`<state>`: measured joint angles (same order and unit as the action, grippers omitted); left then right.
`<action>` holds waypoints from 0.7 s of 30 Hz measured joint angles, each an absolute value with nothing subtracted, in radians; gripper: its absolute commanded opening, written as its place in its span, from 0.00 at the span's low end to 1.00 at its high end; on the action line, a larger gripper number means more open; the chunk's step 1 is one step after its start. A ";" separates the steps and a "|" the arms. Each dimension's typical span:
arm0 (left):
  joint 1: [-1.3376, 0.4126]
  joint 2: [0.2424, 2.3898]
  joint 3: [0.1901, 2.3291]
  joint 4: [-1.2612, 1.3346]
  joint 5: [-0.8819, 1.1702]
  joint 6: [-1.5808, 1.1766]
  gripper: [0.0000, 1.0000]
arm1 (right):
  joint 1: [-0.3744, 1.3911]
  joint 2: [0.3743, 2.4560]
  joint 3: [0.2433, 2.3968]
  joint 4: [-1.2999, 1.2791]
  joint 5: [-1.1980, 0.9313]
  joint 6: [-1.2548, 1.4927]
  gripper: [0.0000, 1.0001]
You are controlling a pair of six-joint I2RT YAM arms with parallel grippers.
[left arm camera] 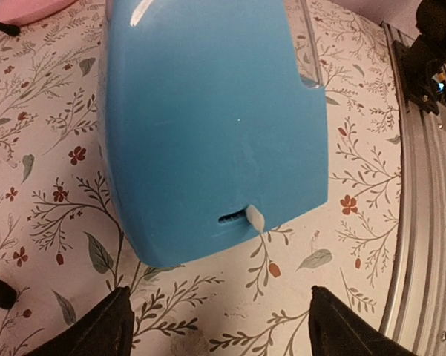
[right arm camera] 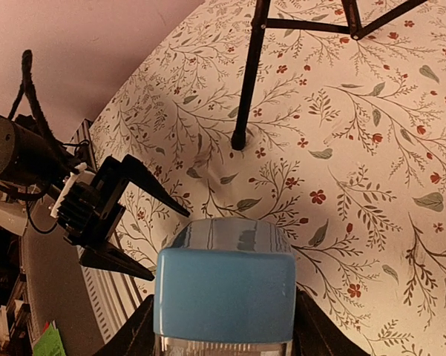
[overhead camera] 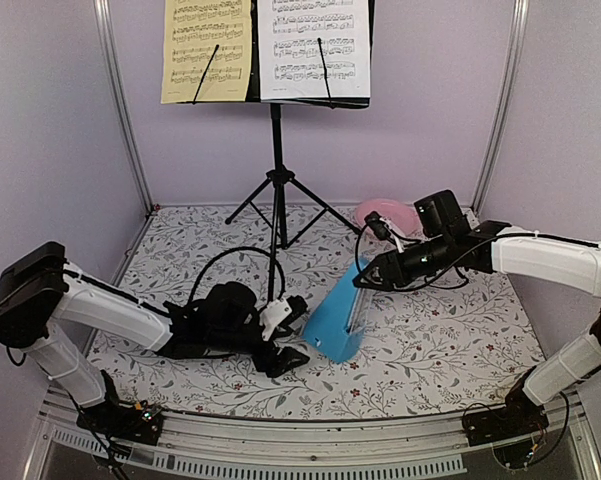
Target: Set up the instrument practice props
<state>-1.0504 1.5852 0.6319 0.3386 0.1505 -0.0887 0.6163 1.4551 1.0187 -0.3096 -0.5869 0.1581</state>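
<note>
My right end effector (overhead camera: pixel 368 275) is clamped on the narrow top of the blue metronome (overhead camera: pixel 337 320), one finger against each side of it. The metronome is tipped over at a slant near the middle of the floral worktop (overhead camera: pixel 440 340), its top leaning toward my right arm and its broad base toward my left. I cannot tell whether the low edge rests on the cloth. My left end effector (left arm camera: pixel 223 326) lies low just beside that base, its fingers spread wide and touching nothing. The black music stand (overhead camera: pixel 276 150) is upright on its tripod at the back of the worktop, with the pale-yellow sheet (overhead camera: pixel 205 45) on the left of its desk and the white sheet (overhead camera: pixel 313 40) on the right. A pink plate (overhead camera: pixel 385 212) lies behind my right wrist, near the back wall.
</note>
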 measured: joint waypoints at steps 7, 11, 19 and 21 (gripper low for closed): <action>-1.073 1.607 0.625 0.371 0.145 -0.086 0.83 | 0.636 1.456 1.019 -0.308 -0.647 0.138 0.13; -1.076 1.619 0.625 0.388 0.146 -0.098 0.83 | 0.649 1.461 1.019 -0.308 -0.656 0.137 0.13; -1.082 1.631 0.625 0.425 0.146 -0.148 0.81 | 0.670 1.464 1.019 -0.309 -0.657 0.137 0.12; -1.085 1.639 0.625 0.429 0.146 -0.160 0.80 | 0.672 1.468 1.019 -0.309 -0.656 0.137 0.11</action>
